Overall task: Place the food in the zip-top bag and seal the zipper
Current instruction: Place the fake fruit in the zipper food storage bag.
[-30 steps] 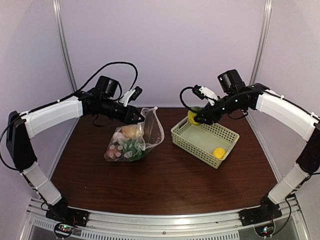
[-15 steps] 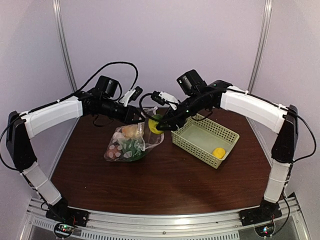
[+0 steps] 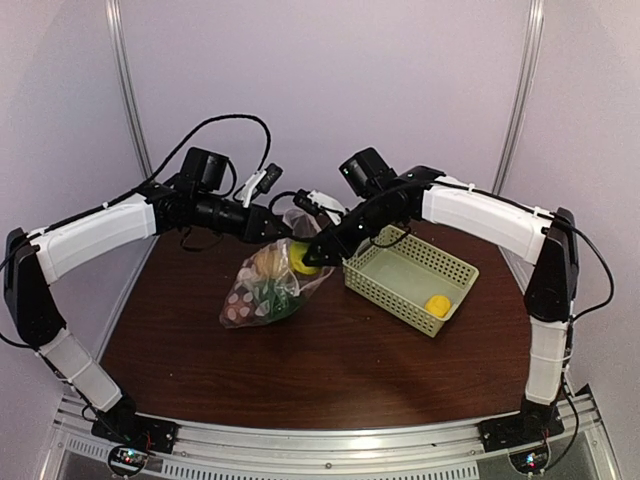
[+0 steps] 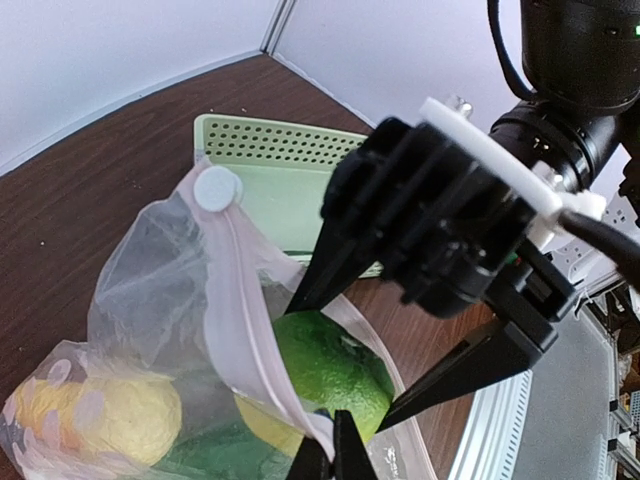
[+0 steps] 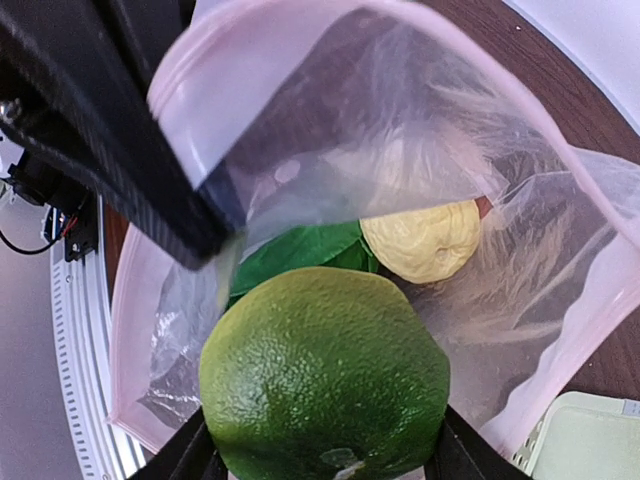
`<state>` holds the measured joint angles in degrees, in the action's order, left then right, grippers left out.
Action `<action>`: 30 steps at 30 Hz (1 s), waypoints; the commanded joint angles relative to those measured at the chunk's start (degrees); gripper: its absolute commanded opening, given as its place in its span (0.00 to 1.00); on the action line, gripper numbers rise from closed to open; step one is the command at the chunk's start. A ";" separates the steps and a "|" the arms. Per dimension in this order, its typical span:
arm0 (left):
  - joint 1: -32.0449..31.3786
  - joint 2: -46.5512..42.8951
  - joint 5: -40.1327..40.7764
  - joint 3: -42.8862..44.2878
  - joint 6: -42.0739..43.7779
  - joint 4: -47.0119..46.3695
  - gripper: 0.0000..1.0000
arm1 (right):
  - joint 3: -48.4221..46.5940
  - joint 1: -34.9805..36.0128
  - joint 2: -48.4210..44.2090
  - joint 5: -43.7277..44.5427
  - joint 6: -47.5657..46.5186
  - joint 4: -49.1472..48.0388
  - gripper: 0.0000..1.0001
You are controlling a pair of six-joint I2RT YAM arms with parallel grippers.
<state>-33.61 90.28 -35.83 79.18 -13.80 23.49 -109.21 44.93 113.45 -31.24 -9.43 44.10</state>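
The left hand (image 4: 333,455) is clamped shut on the narrow pale pink zipper strip (image 4: 232,310) of a clear, crinkly zip-top bag (image 3: 262,292) printed with whitish dots. It holds one lip up so that the mouth gapes above the dark brown wooden bench (image 3: 330,365). The right hand (image 3: 308,256) grips a round green toy fruit (image 5: 325,380) (its underside shades to yellow in the left wrist view) between its two black fingers. The fruit sits within the ring of the pink strip at the bag's mouth. Deeper in the bag lie a pale yellow knobbly toy lemon (image 5: 425,240) and a dark green leafy piece (image 5: 300,250). From above, reddish and white bits also show there, too small to tell apart. The bag's filled bottom rests on the bench left of centre. Just beside it, to the right, stands a pale green perforated plastic basket (image 3: 385,292) with one small yellow toy piece (image 3: 437,305) in its near right corner
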 commanded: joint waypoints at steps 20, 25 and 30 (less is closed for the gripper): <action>12.15 -11.73 8.57 6.00 6.14 9.62 0.00 | 2.23 -10.20 -20.57 0.18 -4.43 3.33 0.82; 2.05 2.74 0.02 16.54 10.47 20.79 0.00 | 15.56 -18.18 -25.10 0.51 -4.47 1.78 0.80; 4.05 -4.01 6.52 8.32 9.02 10.58 0.00 | 23.35 -20.47 -27.83 9.65 -8.55 3.47 0.80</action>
<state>-31.90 89.89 -30.50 89.25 -5.91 37.01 -91.70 25.26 84.97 -29.02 -14.74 44.40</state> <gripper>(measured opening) 0.013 0.802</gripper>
